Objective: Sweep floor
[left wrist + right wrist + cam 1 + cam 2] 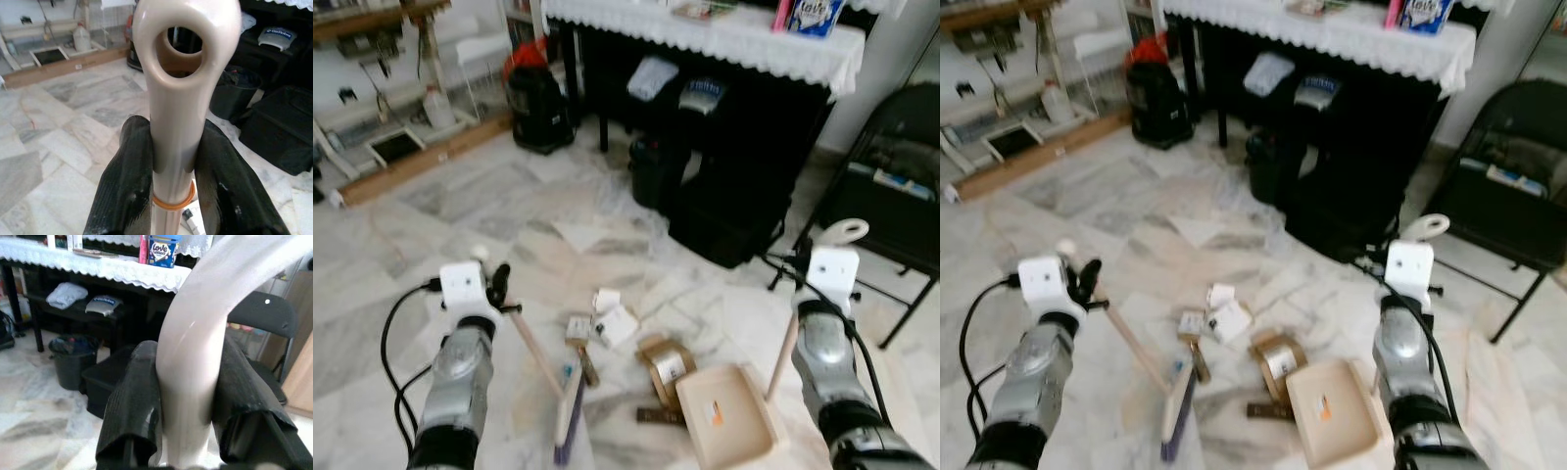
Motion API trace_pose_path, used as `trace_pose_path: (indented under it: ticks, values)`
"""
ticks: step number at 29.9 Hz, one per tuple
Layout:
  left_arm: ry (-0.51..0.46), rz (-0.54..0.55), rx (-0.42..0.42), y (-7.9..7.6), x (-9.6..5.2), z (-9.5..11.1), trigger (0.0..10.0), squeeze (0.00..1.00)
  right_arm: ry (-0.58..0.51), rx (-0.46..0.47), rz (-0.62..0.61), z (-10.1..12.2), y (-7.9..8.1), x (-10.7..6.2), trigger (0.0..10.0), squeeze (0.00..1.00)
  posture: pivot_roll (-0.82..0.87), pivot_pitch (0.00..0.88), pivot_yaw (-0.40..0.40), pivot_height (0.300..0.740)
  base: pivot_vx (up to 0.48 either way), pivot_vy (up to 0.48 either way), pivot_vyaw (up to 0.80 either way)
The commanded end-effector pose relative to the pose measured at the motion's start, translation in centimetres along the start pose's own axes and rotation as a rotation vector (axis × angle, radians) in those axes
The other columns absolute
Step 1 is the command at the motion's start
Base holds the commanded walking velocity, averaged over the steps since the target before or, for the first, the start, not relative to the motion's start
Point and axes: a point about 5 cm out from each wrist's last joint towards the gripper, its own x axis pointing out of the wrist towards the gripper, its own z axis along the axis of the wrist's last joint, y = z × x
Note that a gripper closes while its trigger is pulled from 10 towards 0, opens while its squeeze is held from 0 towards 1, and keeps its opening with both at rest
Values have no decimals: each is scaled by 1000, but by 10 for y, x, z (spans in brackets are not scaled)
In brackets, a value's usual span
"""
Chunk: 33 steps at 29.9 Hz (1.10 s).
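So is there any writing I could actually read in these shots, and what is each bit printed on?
"love": on the blue carton standing on the white-clothed table.
White logo on the dark bag under the table: blurred, cannot read.
Labels on the small boxes littering the floor: too small to read.
Orange sticker inside the dustpan: too blurred to read.
Pink bottle beside the carton: no legible text.

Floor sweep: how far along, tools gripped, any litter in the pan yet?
Done: left gripper is shut on the broom handle, right gripper on the dustpan handle.
In hand: the broom head and dustpan rest on the floor either side of the litter.
Left: the cardboard scraps and paper bits lie unswept; the pan looks nearly empty.
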Motion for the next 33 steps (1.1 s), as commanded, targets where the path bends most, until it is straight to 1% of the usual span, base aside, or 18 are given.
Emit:
trace_pose_path:
  ticks: [1,6,10,15,20,23,25,27,33]
  values:
    - [-41,-4,1,-3,3,7,10000,0,-38,6,-16,9,-5,6,10000,0,-32,0,-4,740,0,-270,0]
    - [-42,-1,2,-4,4,8,10000,0,-31,4,-10,9,-5,7,10000,0,-30,0,-7,740,0,-54,0]
    - [-53,32,-12,1,4,9,10000,0,-28,4,-6,8,-5,7,10000,0,-31,0,-7,740,0,0,0]
    - [-58,38,2,3,4,10,10000,0,-24,9,12,9,-3,8,10000,0,-31,0,-7,740,0,0,0]
    - [-64,47,13,4,3,10,10000,0,1,-13,17,7,0,10,10000,0,-34,0,-6,740,0,0,0]
    - [-62,46,17,4,3,9,10000,0,8,-3,26,8,3,12,10000,0,-37,0,-5,740,0,0,0]
    - [-59,43,19,2,3,8,10000,0,9,33,22,9,4,13,10000,0,-32,0,-5,740,0,0,0]
    - [-60,41,20,1,2,8,10000,0,9,46,15,9,4,13,10000,0,-29,0,-5,740,0,0,0]
    - [-68,34,23,0,2,9,10000,0,16,32,-5,8,2,15,10000,0,-29,0,-4,740,0,0,0]
